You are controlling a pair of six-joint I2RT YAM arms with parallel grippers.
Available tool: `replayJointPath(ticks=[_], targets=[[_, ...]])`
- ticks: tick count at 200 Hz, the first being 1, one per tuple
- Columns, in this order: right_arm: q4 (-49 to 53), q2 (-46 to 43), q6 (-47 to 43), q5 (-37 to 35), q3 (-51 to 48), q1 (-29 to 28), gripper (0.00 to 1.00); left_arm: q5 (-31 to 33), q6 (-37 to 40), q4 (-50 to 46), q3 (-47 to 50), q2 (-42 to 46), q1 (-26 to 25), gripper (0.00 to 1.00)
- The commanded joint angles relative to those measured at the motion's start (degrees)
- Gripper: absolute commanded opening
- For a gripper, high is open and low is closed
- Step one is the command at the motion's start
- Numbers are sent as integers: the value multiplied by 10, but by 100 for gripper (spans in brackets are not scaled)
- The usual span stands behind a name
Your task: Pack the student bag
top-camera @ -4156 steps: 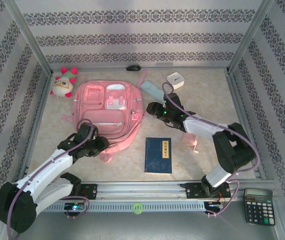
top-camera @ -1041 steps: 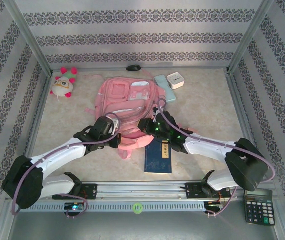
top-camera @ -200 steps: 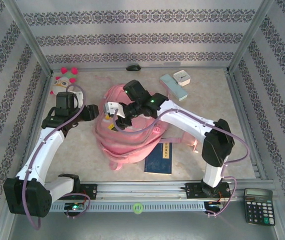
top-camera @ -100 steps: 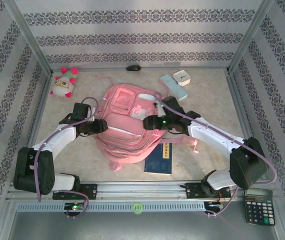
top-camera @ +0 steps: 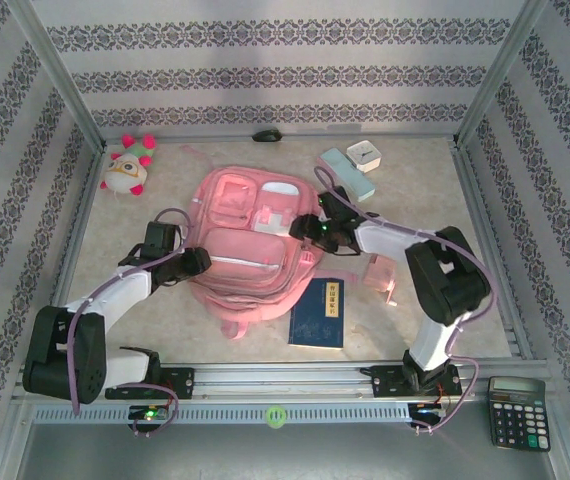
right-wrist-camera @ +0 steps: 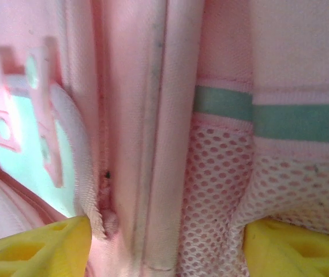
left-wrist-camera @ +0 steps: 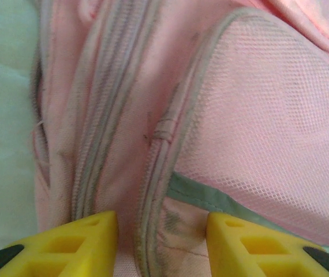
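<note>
Lying front-up mid-worktop [top-camera: 145, 320], the student bag [top-camera: 250, 255] is flanked by 2 arms, likely to steady it for opening. Half-open, the left fingers [left-wrist-camera: 89, 239] straddle a zip seam; the right fingers [right-wrist-camera: 37, 248], wider, span its mesh pocket; neither visibly pinches. The blue book [top-camera: 317, 312] waits alongside.

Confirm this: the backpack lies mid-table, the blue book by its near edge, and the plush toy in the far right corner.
Wrong on one point. The top external view shows the plush toy in the far left corner, not the right. The backpack does lie mid-table, with the blue book by its near edge.
</note>
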State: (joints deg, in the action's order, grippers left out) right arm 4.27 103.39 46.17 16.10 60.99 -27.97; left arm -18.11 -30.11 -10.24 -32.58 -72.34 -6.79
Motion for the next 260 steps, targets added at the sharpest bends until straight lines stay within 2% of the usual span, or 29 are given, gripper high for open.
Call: replayJointPath(ticks=[1, 27, 57, 71, 93, 124, 149, 173, 190, 204, 235, 260], targets=[[-70, 47, 1, 31, 74, -38, 67, 46, -18, -29, 0, 29, -6, 45], [-77, 101, 24, 33, 150, -55, 67, 94, -7, -47, -25, 46, -3, 47], [-56, 89, 18, 18, 176, -59, 70, 55, 0, -103, -91, 57, -9, 48], [-34, 36, 8, -7, 146, -52, 72, 48, 4, -145, -118, 78, -27, 49], [24, -76, -18, -39, 75, -40, 72, 43, -17, -178, -129, 125, -85, 49], [128, -264, -34, -68, -62, -29, 70, 42, -83, -199, -127, 146, -209, 50], [205, -406, -27, -70, -177, -23, 69, 103, -111, -219, -128, 143, -309, 51], [196, -477, 11, -25, -262, -18, 68, 144, -139, -197, -91, 153, -317, 50], [136, -480, 47, 3, -291, -34, 69, 141, -149, -169, -75, 153, -317, 50], [79, -460, 63, -1, -295, -59, 69, 141, -151, -168, -71, 145, -317, 50], [-4, -346, 73, 5, -263, -93, 66, 174, -155, -168, -61, 160, -317, 51], [-59, -261, 81, 1, -232, -126, 57, 194, -147, -185, -77, 163, -316, 52]])
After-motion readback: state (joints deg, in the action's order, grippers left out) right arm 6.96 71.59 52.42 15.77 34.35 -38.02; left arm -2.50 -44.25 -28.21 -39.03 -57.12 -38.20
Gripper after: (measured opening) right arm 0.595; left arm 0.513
